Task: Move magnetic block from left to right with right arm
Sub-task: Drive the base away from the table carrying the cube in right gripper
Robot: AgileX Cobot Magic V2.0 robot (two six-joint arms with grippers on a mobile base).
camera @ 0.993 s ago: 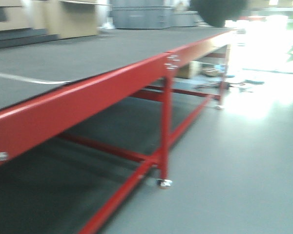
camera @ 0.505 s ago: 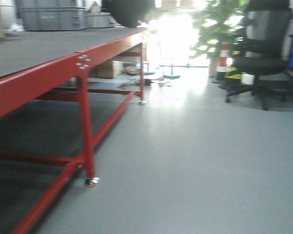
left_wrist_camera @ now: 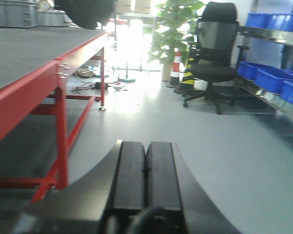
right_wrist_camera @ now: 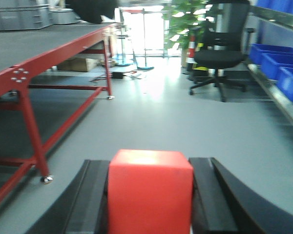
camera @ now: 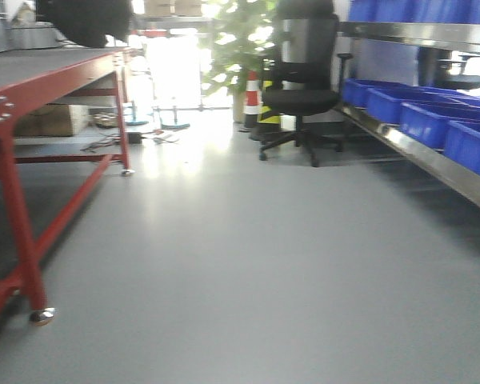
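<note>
A plain red cube, the magnetic block [right_wrist_camera: 150, 192], fills the bottom middle of the right wrist view. My right gripper [right_wrist_camera: 150, 165] is shut on it, one black finger pressed against each side. It hangs over the grey floor, to the right of the red table [right_wrist_camera: 53, 56]. In the left wrist view my left gripper [left_wrist_camera: 146, 146] is shut, its two black pads [left_wrist_camera: 132, 170] pressed together with nothing between them. Neither gripper nor the block appears in the front view.
A red-framed table [camera: 56, 72] with a dark top stands on castors at the left. A black office chair [camera: 300, 88], a striped cone [camera: 253, 96] and a green plant [camera: 240, 40] stand ahead. Blue bins [camera: 432, 120] line a shelf at the right.
The front view has swung to the right: the red table slid from filling the frame to the left edge, and the chair, plant and blue bins came into sight.
</note>
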